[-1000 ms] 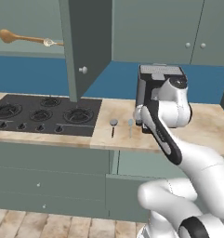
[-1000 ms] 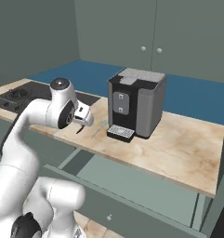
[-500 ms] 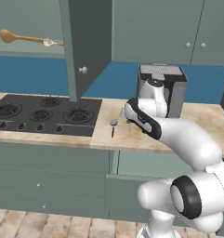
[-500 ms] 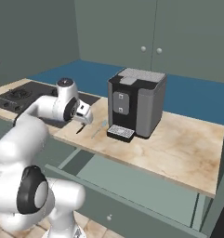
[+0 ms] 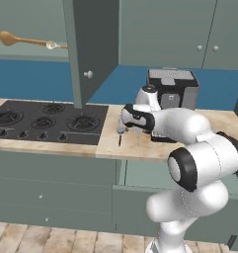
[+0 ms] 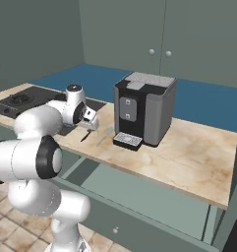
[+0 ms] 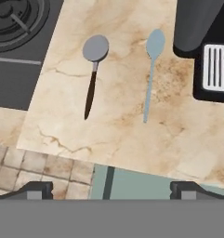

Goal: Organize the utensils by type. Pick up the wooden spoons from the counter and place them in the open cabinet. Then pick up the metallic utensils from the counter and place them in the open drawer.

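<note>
presently the white arm reaches forward and low over the long beige-tan marbled counter (image 5: 140, 144), its wrist bent so the hand looks straight down, the two-finger gripper (image 6: 90, 123) hanging just above the stone between the black gas hob (image 5: 41, 121) and the grey and black coffee machine (image 6: 142, 110). its two dark fingertips (image 7: 36, 189) stand spread wide apart at the bottom of the hand view, with nothing between them.

below the hand lie the two metallic utensils, roughly parallel and apart: the round grey-headed one with a dark handle (image 7: 92, 74) nearer the hob, the pale blue-grey spoon (image 7: 151, 69) nearer the coffee machine's drip tray. both rest flat on the counter, untouched.

the grey-green wall cabinet (image 5: 21, 49) stands open, its tall flat door (image 5: 93, 47) with a small round knob swung outward. on its shelf lies the large orange-brown wooden spoon (image 5: 26, 40), with the small pale-bowled wooden spoon (image 5: 54, 45) at its handle end.

the shallow grey-green drawer (image 6: 139, 189) under the counter edge is pulled out; the part of its inside that shows holds nothing.
</note>
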### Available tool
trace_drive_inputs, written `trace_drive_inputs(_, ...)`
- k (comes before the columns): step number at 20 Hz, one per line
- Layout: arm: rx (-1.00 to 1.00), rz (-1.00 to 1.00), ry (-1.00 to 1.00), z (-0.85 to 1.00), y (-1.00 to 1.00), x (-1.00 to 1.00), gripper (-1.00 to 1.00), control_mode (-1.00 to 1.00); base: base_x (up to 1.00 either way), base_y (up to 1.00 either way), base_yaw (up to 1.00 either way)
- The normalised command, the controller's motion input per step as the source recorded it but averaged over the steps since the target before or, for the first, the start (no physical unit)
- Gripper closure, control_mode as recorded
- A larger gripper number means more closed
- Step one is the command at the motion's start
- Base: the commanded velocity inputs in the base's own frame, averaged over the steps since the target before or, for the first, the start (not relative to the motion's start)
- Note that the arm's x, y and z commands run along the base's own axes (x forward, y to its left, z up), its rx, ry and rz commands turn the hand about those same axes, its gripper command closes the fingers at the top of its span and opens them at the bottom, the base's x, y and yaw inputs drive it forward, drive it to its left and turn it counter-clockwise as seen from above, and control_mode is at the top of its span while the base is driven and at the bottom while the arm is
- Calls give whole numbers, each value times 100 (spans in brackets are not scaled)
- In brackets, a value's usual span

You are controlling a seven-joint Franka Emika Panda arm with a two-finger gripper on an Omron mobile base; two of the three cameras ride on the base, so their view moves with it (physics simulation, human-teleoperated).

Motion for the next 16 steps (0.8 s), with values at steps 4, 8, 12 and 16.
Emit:
trace_drive_inputs(4,-3,0,1,-43,15,49,-100,-100,0,0,0)
trace_drive_inputs(8,0,-1,1,-36,12,52,-100,-100,0,0,0)
trace_drive_inputs(12,-1,-3,0,-35,16,42,-100,-100,0,0,0)
trace_drive_inputs(16,0,-3,2,-33,2,36,-100,-100,0,0,0)
